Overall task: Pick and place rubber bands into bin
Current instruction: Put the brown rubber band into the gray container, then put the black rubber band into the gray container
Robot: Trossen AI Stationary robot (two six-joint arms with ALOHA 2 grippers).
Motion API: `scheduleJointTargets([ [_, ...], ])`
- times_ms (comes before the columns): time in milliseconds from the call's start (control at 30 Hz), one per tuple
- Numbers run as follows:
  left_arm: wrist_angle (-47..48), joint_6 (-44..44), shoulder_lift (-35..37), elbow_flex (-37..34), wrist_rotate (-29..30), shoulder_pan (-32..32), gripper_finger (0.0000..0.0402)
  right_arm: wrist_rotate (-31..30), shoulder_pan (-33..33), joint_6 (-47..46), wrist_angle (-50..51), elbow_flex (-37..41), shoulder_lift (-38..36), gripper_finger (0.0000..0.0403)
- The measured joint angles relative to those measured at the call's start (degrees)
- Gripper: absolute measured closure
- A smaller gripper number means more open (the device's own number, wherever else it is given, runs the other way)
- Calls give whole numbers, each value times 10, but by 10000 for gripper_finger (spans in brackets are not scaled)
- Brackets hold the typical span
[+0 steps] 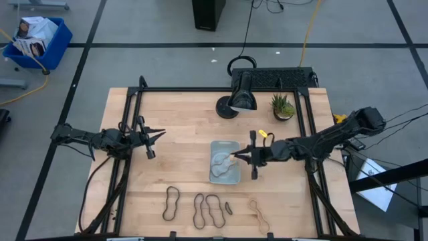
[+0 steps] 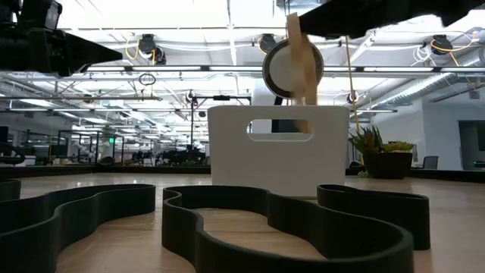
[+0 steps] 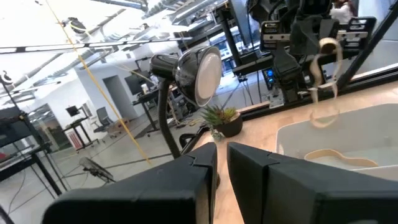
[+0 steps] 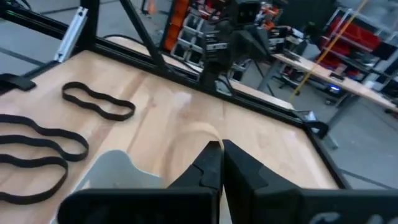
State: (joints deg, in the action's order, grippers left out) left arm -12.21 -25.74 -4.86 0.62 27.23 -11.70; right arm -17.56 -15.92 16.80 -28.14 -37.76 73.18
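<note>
The right arm reaches in from its side, and its gripper (image 1: 235, 157) has its jaws pinched together on a tan band that hangs from between the fingertips. The left arm waits with its gripper (image 1: 159, 134) raised, jaws nearly closed with nothing between them.

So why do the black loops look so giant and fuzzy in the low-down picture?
Low view: the dark rubber bands lie right by the camera, so they loom large and soft, and the bin behind looks sharper against glaring ceiling lights. Right wrist view: that arm's own fingers are blurred too. High view: everything looks small and evenly lit.
</note>
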Motion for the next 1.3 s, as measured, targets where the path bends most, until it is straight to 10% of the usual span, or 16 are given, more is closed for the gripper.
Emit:
scheduleJointTargets([
  [433,0,-22,0,0,2,0,355,14,42,-54,5,0,98,393],
  [1033,0,-34,0,0,2,0,355,2,35,-78,15,0,95,208],
  [1300,-1,-27,0,0,3,0,355,-1,-1,-63,95,3,-2,273],
])
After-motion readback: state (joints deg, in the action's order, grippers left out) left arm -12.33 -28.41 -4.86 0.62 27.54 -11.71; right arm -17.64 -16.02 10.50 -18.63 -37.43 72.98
